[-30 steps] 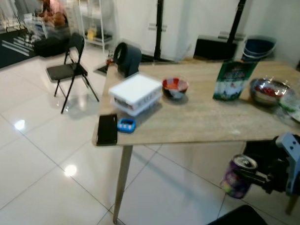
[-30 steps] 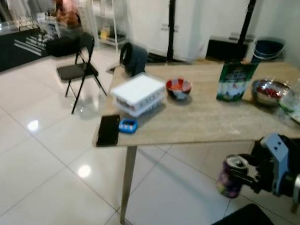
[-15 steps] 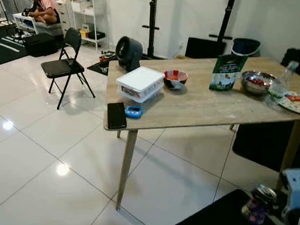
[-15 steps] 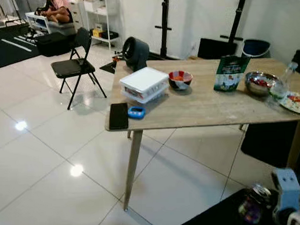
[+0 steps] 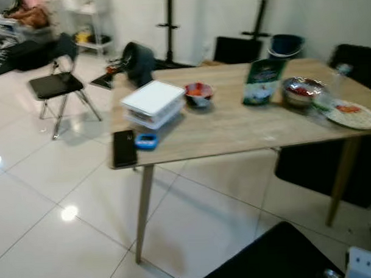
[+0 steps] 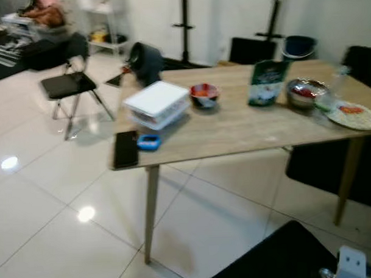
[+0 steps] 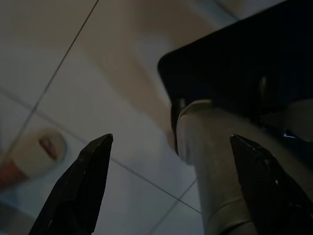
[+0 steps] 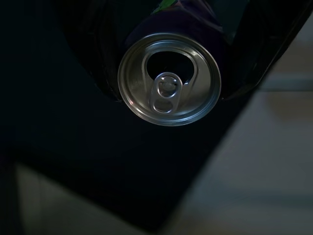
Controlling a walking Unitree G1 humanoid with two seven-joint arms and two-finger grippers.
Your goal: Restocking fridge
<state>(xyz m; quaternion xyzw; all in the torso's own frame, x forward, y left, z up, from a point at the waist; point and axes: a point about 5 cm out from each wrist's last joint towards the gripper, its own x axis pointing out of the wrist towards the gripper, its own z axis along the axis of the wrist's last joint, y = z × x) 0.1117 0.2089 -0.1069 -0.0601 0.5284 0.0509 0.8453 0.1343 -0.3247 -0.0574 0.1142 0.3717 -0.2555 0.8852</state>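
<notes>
Below, right gripper (image 8: 168,73) half-hides the can (image 8: 169,78).

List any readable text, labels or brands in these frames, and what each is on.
No text can be read.
Green pouch on the table: white print on the front, too blurred to read.
Can held in the right claw: top and pull tab only, side print hidden in the dark.
Black phone: screen dark, no text.
Blue gadget beside it: too small to tell.
</notes>
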